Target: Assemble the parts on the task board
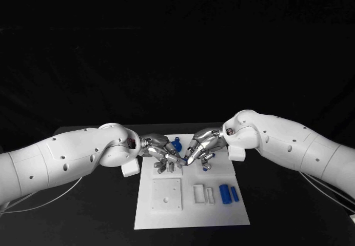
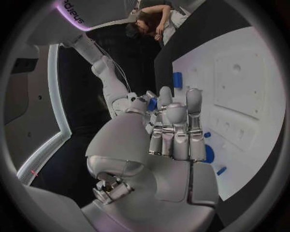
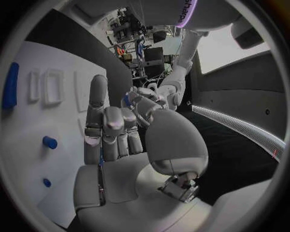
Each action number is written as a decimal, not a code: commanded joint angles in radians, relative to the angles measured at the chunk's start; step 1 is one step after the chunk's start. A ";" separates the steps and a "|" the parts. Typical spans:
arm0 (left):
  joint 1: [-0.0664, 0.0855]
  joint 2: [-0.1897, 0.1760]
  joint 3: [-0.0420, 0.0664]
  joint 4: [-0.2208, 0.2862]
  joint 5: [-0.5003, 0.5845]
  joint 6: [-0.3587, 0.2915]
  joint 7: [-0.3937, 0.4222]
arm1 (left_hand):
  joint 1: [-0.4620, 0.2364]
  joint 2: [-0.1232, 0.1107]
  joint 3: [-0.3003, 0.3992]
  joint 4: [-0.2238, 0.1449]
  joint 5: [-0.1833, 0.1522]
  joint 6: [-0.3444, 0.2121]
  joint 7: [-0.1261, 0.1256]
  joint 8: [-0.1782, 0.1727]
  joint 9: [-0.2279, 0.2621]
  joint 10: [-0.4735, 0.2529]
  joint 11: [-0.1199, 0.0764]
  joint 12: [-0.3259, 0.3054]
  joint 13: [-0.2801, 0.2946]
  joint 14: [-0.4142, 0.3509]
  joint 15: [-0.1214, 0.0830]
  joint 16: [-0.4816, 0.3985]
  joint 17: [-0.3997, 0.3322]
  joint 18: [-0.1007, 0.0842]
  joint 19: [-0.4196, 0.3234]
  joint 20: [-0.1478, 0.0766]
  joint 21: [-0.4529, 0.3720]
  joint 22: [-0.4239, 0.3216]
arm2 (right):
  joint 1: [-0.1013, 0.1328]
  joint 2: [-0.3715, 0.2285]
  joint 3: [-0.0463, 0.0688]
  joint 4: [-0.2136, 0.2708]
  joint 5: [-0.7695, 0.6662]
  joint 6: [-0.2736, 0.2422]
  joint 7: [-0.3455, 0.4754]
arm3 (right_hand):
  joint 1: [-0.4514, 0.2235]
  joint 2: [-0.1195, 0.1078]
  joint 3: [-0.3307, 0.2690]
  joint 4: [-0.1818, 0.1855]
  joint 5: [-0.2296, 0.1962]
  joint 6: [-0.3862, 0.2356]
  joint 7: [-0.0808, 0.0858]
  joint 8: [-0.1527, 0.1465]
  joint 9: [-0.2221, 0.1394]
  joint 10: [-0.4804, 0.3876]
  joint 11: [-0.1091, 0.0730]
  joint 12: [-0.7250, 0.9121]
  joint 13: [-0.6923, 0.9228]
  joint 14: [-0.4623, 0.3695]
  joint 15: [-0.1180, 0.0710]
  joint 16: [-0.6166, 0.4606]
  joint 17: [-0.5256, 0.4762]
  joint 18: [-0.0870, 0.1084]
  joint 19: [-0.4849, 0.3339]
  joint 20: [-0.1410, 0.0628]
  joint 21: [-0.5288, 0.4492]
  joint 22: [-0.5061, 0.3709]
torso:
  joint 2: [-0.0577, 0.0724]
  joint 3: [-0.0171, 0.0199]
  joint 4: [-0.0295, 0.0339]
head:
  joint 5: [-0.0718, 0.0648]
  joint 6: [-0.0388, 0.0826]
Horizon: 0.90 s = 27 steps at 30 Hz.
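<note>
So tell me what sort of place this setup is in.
Probably a robotics lab or test bench: two white arms with silver hands, left hand and right hand, work over a white task board with blue parts on a black table.

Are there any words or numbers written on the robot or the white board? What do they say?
"sharpa", seen upside down and partly cut off, on the robot's body near its purple light strip.
"Sharpa", only partly in view, on the robot's body near its purple light strip.
No words or numbers can be read on the task board.
</note>
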 commanded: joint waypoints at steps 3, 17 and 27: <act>-0.001 0.006 0.001 0.005 0.005 -0.034 0.015 | -0.016 -0.001 -0.011 0.006 -0.009 -0.009 0.003 -0.004 -0.004 -0.009 0.001 -0.006 -0.003 -0.008 0.002 0.004 -0.002 -0.004 -0.004 0.005 0.002 0.001 | -0.003 0.005 0.000 0.002 0.015 -0.001 0.019 | -0.002 0.003 0.005 -0.003 0.009 0.016 -0.003 0.007 0.002 0.000 -0.001 0.006 0.001 -0.009 -0.001 0.001 0.001 0.010 0.003 0.001 -0.007 0.002 | 0.000 -0.0001 0.0006 | -0.002 0.000; -0.001 0.006 0.001 0.003 0.010 -0.055 0.013 | -0.010 0.008 -0.011 0.020 -0.006 -0.011 0.004 -0.003 -0.017 -0.009 0.002 -0.010 -0.010 -0.010 0.003 0.008 -0.006 -0.003 -0.005 0.007 0.000 0.004 | -0.006 0.004 -0.012 -0.002 0.016 -0.075 0.039 | -0.008 -0.001 0.009 -0.003 0.031 0.019 -0.004 0.007 0.002 0.002 -0.002 0.008 0.003 -0.008 -0.002 0.005 0.006 0.012 0.006 0.001 -0.009 0.007 | 0.000 -0.0002 0.0007 | 0.000 0.000; -0.002 0.007 0.001 0.001 0.014 -0.061 0.011 | -0.010 0.015 -0.007 0.027 -0.003 -0.013 0.005 -0.002 -0.020 -0.010 0.003 -0.010 -0.012 -0.012 0.003 0.009 -0.007 -0.002 -0.005 0.007 0.000 0.005 | -0.007 0.006 -0.013 -0.006 0.017 -0.072 0.039 | -0.008 -0.001 0.009 -0.003 0.031 0.019 -0.004 0.007 0.002 0.002 -0.002 0.008 0.003 -0.008 -0.002 0.005 0.006 0.012 0.006 0.001 -0.009 0.007 | 0.000 -0.0004 0.0006 | 0.000 -0.001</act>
